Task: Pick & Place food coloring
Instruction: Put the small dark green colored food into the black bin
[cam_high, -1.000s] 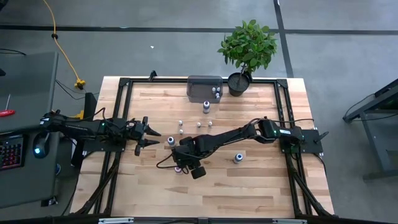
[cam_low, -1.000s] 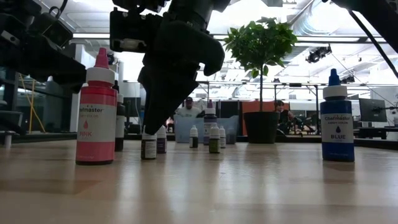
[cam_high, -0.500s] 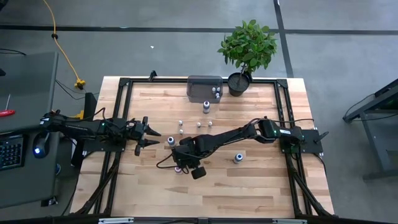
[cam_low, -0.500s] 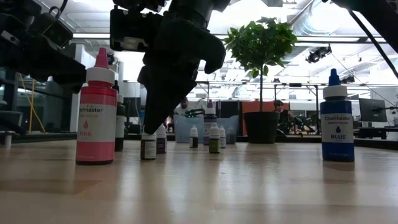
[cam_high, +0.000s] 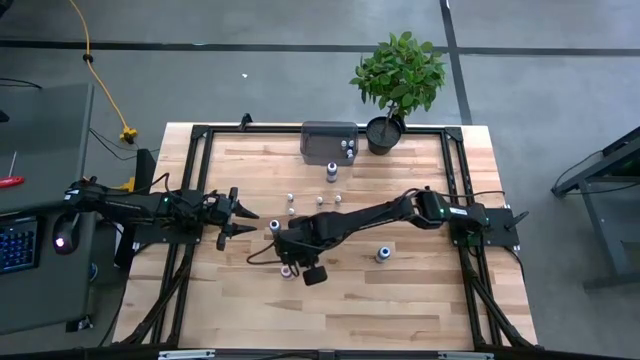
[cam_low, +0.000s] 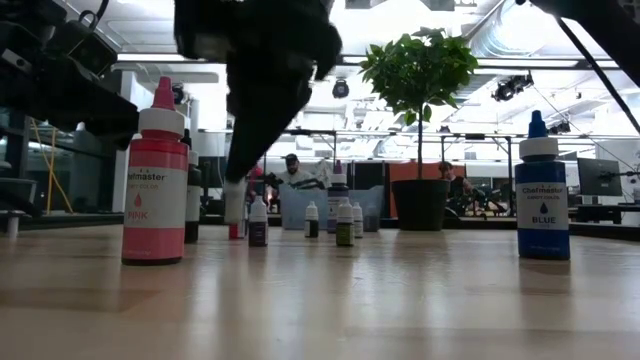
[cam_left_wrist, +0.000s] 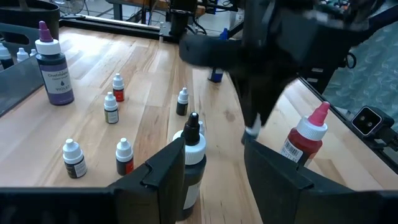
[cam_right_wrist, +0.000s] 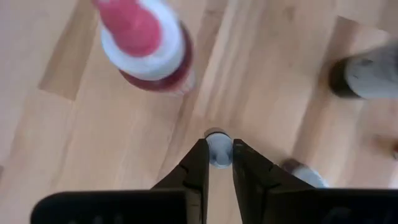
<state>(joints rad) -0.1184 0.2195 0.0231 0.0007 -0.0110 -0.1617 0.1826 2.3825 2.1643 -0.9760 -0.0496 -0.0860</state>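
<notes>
The food coloring is a scatter of tiny white-topped bottles (cam_high: 291, 204) standing mid-table. With them stand a tall pink bottle (cam_low: 155, 185), a blue bottle (cam_low: 541, 190), a purple one (cam_left_wrist: 55, 68) and a black-capped one (cam_left_wrist: 193, 155). My right gripper (cam_high: 284, 247) reaches in from the right and is shut on one tiny bottle (cam_low: 235, 212), next to the pink bottle (cam_right_wrist: 146, 40). My left gripper (cam_left_wrist: 213, 142) waits open at the table's left, level, with the black-capped bottle (cam_high: 274, 226) just ahead of its fingers. My right gripper pinches the tiny bottle by its white top (cam_right_wrist: 216, 149) between its two fingertips (cam_right_wrist: 198, 158). The fingers come from above, pointing down. The bottle hangs upright below them (cam_left_wrist: 252, 132), its base slightly off the table.
A grey tray (cam_high: 320, 132) with a few bottles in it sits at the far edge, a potted plant (cam_high: 398, 75) beside it on the right. Other tiny bottles (cam_low: 345, 222) stand between the held one and the tray. Bare wood lies toward the near edge.
My right gripper has risen and shifted slightly toward the table's left. The tiny bottle, which stood on the wood a second ago, has come up with it and is lifted a little off the table.
</notes>
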